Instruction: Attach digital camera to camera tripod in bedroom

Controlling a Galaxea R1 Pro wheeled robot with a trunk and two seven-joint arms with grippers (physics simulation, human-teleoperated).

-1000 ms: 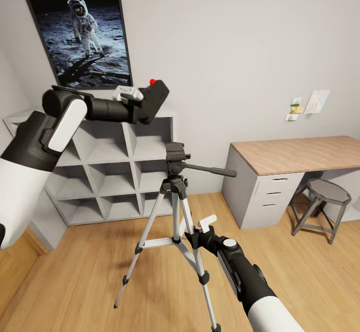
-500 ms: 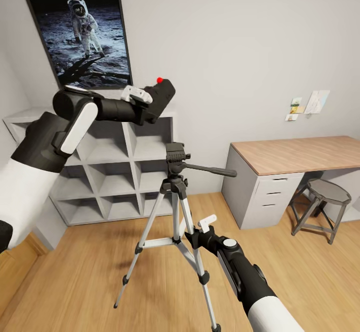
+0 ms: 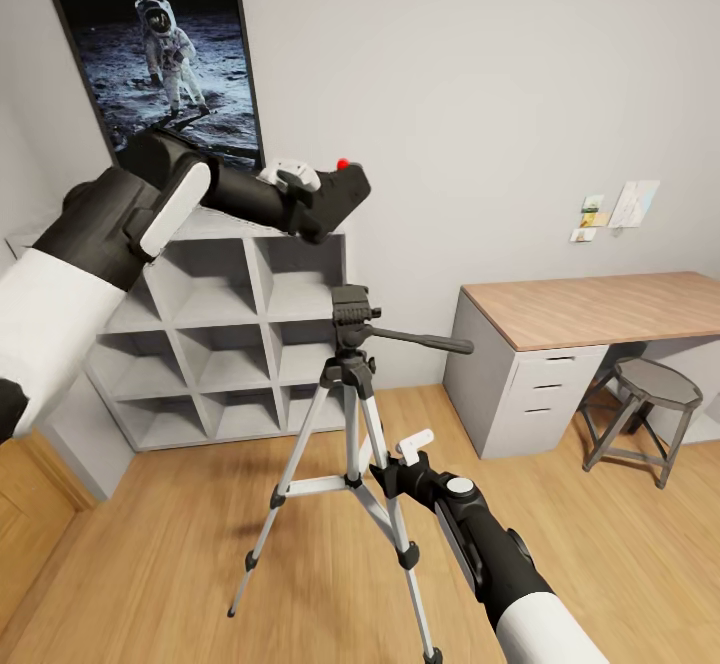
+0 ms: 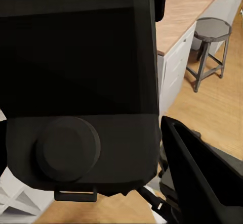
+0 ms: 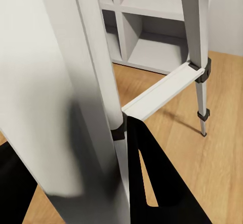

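Carrying the digital camera (image 3: 338,192) rightward, nearer above the camera tripod (image 3: 352,384).

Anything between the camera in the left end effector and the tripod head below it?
Nothing visible. The digital camera, held in the left end effector, hangs above the tripod head with open air between; the pan handle points off toward the desk.

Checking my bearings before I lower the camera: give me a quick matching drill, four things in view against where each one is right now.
Things:
1. digital camera
2. camera tripod
3. stool
4. right gripper

Places:
A. beside the desk
B. on the wood floor, in front of the cube shelf
C. at a tripod leg
D. in the left gripper, above the tripod head

Pairs: 1-D, 2-B, 3-A, 4-C
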